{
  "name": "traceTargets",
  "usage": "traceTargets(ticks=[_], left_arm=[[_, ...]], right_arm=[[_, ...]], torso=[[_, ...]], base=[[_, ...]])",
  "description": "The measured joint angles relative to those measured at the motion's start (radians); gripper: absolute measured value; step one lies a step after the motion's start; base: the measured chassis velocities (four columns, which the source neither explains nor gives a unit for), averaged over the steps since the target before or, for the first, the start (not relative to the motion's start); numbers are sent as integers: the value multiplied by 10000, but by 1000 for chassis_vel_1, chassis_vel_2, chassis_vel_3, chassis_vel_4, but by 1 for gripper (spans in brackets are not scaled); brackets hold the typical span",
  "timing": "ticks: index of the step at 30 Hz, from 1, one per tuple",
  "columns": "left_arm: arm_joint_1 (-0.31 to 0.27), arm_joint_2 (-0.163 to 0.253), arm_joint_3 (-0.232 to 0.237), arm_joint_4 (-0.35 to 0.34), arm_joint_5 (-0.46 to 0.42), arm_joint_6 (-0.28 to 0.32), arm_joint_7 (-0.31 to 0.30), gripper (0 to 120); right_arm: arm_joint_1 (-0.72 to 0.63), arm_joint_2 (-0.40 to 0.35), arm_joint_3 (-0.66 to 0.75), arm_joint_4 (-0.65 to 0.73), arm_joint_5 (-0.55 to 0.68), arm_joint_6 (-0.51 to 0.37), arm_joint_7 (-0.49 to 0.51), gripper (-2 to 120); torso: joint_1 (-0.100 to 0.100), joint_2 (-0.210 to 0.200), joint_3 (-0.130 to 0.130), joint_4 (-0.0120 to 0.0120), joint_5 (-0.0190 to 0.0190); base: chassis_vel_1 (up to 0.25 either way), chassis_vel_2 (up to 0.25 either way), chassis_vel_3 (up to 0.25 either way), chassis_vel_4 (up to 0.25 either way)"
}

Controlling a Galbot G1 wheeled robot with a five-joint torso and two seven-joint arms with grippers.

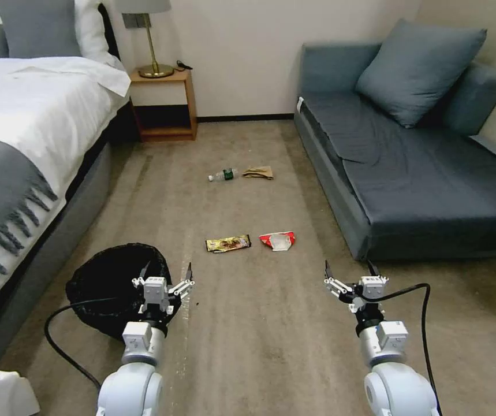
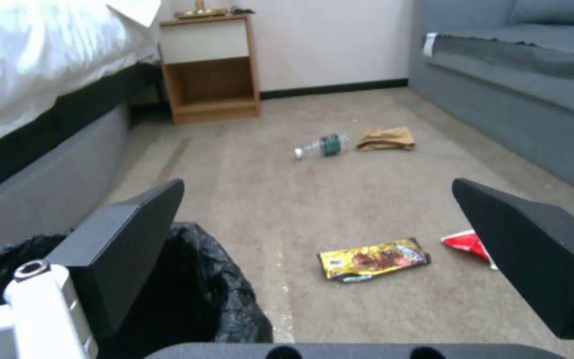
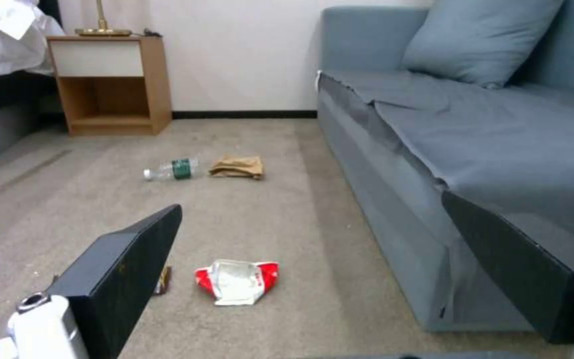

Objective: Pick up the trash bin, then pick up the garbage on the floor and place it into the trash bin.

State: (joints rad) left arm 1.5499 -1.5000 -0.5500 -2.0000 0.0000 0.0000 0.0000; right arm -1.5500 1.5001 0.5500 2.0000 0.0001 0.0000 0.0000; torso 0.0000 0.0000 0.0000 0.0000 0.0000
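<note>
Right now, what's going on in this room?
Nothing is held yet. The left gripper hangs open over the trash bin beside the bed; the right gripper hangs open over bare carpet. The bottle, paper scrap, gold wrapper and red-and-white wrapper lie on the floor ahead.

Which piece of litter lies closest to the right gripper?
The red-and-white wrapper, ahead of the right gripper; the gold wrapper, bottle and paper scrap lie farther.

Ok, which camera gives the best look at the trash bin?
The head view: the whole trash bin sits on the carpet beside the bed, partly behind the open left gripper. The left wrist view catches just part of its black-bagged rim and inside.
</note>
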Motion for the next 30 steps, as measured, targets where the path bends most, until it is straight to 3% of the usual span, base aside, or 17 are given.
traceTargets(ticks=[25, 29, 30], left_arm=[[7, 13, 0, -4, -3, 6, -6, 100], [161, 269, -42, -366, -364, 186, -383, 98], [292, 484, -101, -678, -668, 335, -718, 98]], right_arm=[[-17, 0, -6, 8, 8, -12, 0, 100], [-360, 0, -184, 402, 144, -224, 46, 100], [-700, 1, -359, 771, 282, -442, 106, 100]], torso=[[0, 1, 0, 0, -1], [0, 0, 0, 0, -4], [0, 0, 0, 0, 0]], base=[[0, 0, 0, 0], [0, 0, 0, 0], [0, 0, 0, 0]])
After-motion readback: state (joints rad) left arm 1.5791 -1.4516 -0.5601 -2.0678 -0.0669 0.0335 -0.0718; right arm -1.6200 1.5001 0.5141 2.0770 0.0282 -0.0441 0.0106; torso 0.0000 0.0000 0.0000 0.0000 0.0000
